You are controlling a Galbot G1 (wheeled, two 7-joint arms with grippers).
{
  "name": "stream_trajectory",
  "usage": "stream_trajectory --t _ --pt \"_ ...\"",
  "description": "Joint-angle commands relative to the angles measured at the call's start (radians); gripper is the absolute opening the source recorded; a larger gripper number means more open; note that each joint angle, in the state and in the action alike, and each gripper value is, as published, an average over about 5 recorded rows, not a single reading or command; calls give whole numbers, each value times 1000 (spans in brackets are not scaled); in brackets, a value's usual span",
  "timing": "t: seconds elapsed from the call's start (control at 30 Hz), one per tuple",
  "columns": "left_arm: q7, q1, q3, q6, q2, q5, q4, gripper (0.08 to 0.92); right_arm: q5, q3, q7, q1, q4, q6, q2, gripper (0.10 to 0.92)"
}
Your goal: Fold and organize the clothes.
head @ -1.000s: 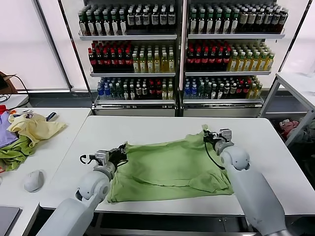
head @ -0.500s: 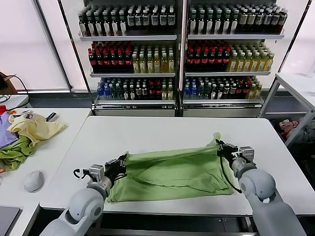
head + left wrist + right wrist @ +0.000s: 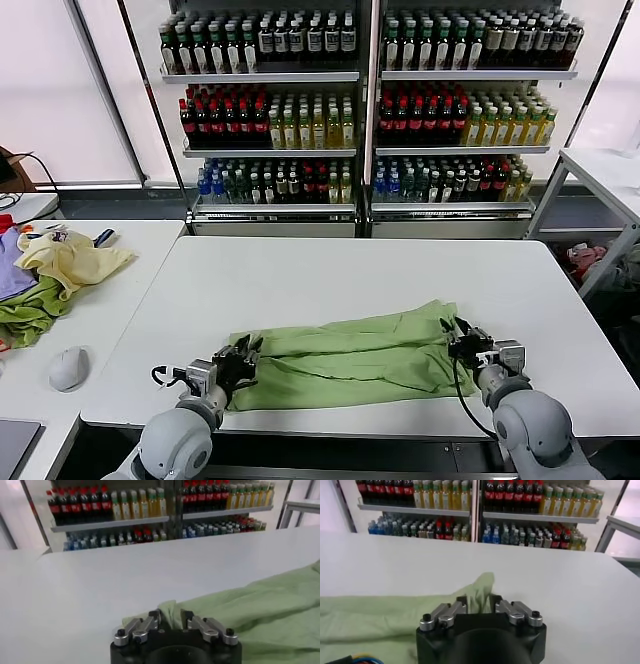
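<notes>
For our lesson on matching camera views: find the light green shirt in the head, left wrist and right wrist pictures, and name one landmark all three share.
Head view: the light green shirt lies folded lengthwise across the near part of the white table.
Left wrist view: the shirt spreads away from the left gripper, a corner between its fingers.
Right wrist view: the shirt runs off to one side of the right gripper.
Shared landmark: the bottle shelves behind the table.

white table | bottle shelves behind | side table left
</notes>
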Motion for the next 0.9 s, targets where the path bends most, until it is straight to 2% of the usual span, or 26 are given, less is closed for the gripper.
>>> stream_trajectory --t 0.03,0.27,0.37,0.43,0.53,0.9 --pt "-58 108 -55 -46 -88 140 -56 491 -85 14 -24 -70 39 38 16 570" --pt "-117 137 -51 19 -168 182 -4 698 -101 0 -21 -51 20 49 25 758" --pt "-129 149 -46 37 -190 191 4 775 -100 -2 -21 -47 18 51 24 810" --pt "-134 155 -43 47 -201 193 3 797 -97 0 -20 -46 19 54 23 819" --pt "-135 163 -39 61 -210 191 -1 758 -89 4 -17 -44 22 57 20 822" --pt "-113 147 -71 94 -163 72 23 442 60 21 2 -36 50 121 20 823"
